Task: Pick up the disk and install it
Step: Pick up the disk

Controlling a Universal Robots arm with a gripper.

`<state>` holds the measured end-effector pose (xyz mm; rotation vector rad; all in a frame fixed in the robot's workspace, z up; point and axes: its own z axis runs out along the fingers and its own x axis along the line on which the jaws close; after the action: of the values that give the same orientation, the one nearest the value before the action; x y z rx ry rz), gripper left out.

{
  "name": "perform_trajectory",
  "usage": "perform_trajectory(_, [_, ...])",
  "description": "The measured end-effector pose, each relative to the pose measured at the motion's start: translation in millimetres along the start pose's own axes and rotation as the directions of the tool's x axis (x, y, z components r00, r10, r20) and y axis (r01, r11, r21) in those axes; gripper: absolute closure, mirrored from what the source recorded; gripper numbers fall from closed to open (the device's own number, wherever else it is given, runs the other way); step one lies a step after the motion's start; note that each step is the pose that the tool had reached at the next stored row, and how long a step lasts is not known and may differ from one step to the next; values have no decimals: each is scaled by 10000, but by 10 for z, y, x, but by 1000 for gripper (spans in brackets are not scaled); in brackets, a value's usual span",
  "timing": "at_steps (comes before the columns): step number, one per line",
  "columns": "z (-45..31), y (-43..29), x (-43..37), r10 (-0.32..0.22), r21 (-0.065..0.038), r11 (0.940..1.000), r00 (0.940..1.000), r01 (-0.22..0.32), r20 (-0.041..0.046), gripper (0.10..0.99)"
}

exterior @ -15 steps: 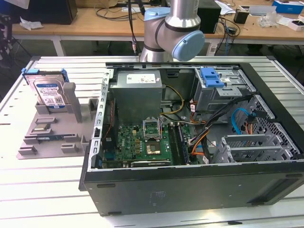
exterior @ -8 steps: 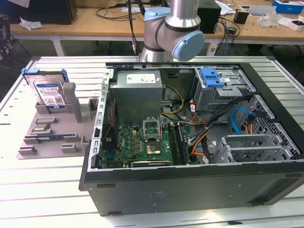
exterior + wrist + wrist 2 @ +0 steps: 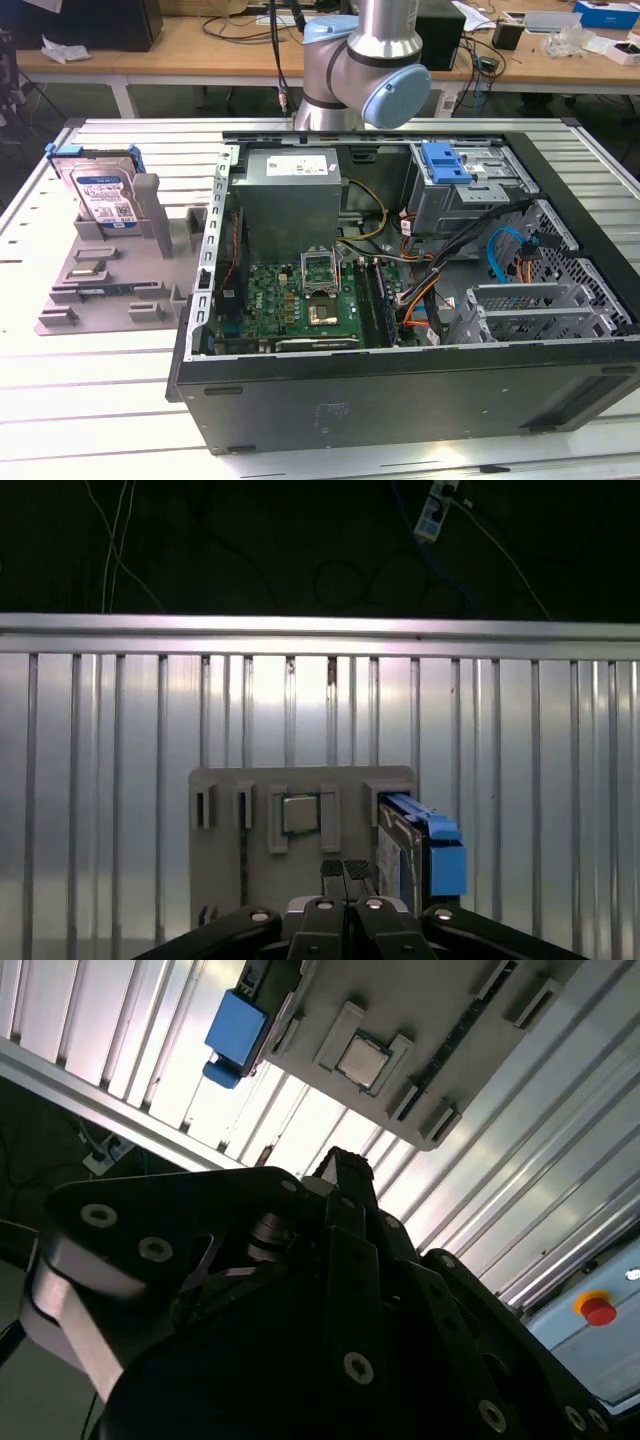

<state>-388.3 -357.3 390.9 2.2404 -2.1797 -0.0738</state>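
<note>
In the exterior view, one disk (image 3: 103, 192) stands on edge in one grey stand (image 3: 100, 290) at the exterior view's left, right beside the one open computer case (image 3: 400, 390) in the middle of the counter (image 3: 100, 410). The arm (image 3: 370, 60) rises behind the case. One blue latch (image 3: 445, 162) sits on top of the drive cage (image 3: 470, 205).

In the second wrist view, the claw (image 3: 345, 1165) hangs above the stand, with the disk's blue frame (image 3: 235, 1035) off to one side and one square chip (image 3: 360, 1060) in a stand pocket.

In the first wrist view, the claw's tips (image 3: 345, 868) are pressed together and pinch nothing. The disk (image 3: 425, 845) is just beside them, not between them.

By my judgement, the pick-up has not yet begun. It calls for the claw to be spread and lined up over the disk's upper edge.
</note>
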Motion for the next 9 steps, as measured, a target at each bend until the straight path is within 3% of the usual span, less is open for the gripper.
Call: perform_trajectory(9, [0, 0, 0, -1065, -27, 9943, 9943, 1065, -45, 980])
